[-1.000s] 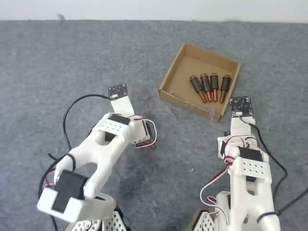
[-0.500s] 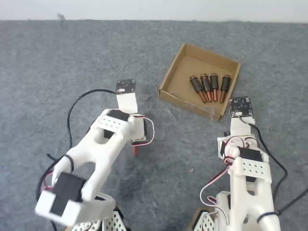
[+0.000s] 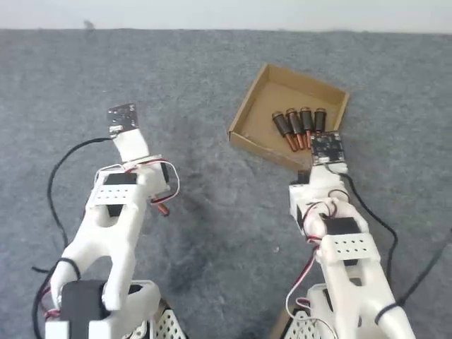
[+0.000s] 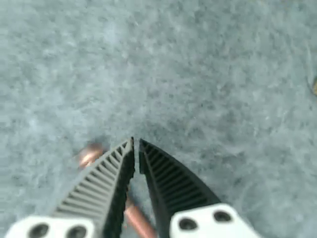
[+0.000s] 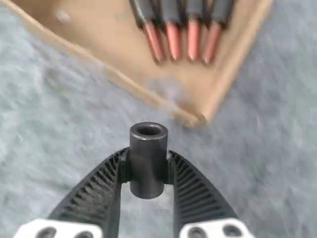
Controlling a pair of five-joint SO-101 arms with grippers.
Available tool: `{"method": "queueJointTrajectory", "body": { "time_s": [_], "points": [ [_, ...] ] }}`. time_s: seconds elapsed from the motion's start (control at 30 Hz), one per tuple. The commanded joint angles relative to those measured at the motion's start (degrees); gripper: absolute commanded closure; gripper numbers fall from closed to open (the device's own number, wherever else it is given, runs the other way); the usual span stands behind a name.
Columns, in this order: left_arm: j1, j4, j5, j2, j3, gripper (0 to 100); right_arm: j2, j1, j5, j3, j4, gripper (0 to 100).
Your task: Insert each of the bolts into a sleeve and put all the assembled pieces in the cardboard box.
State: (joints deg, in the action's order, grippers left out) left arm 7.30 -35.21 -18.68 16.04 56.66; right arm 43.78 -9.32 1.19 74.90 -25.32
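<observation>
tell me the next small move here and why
Probably swing the right pincer, which grips a black sleeve, bore open, near the cardboard box, toward the left pincer, shut on a copper bolt. The arms stand apart, so bolt and sleeve cannot mate yet. Four assembled pieces lie in the box.

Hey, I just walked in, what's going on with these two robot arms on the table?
They are pairing bolts with sleeves. The left hand grips a copper bolt over the grey mat. The right hand holds a black sleeve just outside a corner of the cardboard box. Four assembled pieces already lie side by side in the box. This bolt is not yet in the sleeve, and the two hands are well apart.
</observation>
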Motion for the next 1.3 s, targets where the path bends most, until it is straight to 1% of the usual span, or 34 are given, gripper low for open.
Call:
{"method": "queueJointTrajectory", "body": {
  "time_s": [0.0, 0.17, 0.37, 0.5, 0.6, 0.73, 0.83, 1.03, 1.27],
  "points": [
    [0.44, 1.23, 0.62, 2.73, -0.31, 99, 2.68, -3.47, 1.58, -0.26, 5.58, 99.2],
    [0.18, 1.23, 0.62, 2.73, -0.31, 99, 2.15, -8.22, 1.49, 0.79, 16.92, 99.2],
    [0.18, 1.23, 0.62, 2.81, -0.31, 99, 2.15, -14.02, 1.41, 7.82, 39.16, 99.2],
    [0.18, 1.23, 0.62, 2.9, -0.31, 99, 2.07, -15.52, 1.41, 10.64, 52.35, 99.2],
    [0.18, 1.23, 0.62, 2.9, -0.31, 99, 2.07, -15.43, 1.32, 10.99, 58.24, 99.2],
    [0.18, 1.23, 0.62, 2.81, -0.31, 99, 0.57, -15.43, 1.32, 10.81, 63.43, 99.2],
    [0.26, 1.23, 0.62, 2.81, -0.31, 99, -4.53, -15.16, 1.32, 10.02, 71.08, 99.2],
    [0.53, 1.23, 0.7, 2.73, -0.22, 99, -20.79, -15.08, 1.41, 8.44, 90.15, 99.3],
    [0.18, 1.49, 0.79, 2.73, -0.22, 99, -38.55, -15.08, 1.58, 6.86, 108.0, 99.3]
  ]
}}
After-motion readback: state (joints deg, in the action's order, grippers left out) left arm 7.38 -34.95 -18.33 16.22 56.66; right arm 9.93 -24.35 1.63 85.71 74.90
